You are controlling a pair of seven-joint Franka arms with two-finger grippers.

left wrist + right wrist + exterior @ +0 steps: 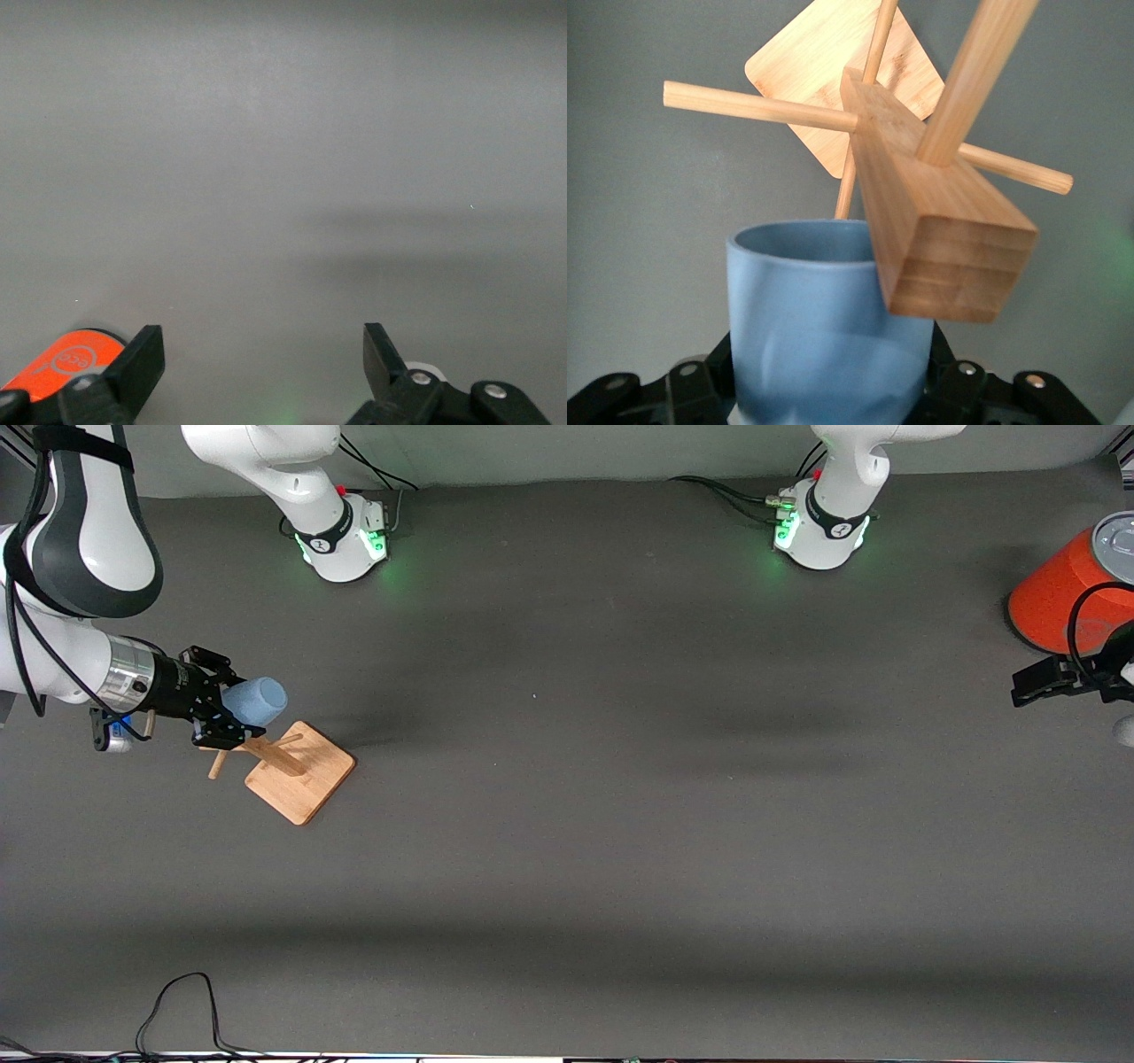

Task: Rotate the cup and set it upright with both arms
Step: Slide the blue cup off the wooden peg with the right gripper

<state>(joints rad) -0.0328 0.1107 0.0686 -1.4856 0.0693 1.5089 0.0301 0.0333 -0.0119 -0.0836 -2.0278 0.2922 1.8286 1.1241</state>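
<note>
The light-blue cup lies on its side in the air above the wooden rack, toward the right arm's end of the table. My right gripper is shut on the cup's sides. In the right wrist view the cup shows its open rim turned toward the rack's square post, and a thin peg runs down to the rim. The right gripper is partly hidden by the cup. My left gripper waits open and holds nothing at the left arm's end; its jaws stand wide over bare table.
A large orange cylinder with a grey top stands at the table's edge beside the left gripper, and the orange cylinder also shows in the left wrist view. A black cable loops at the table's near edge. The table is dark grey.
</note>
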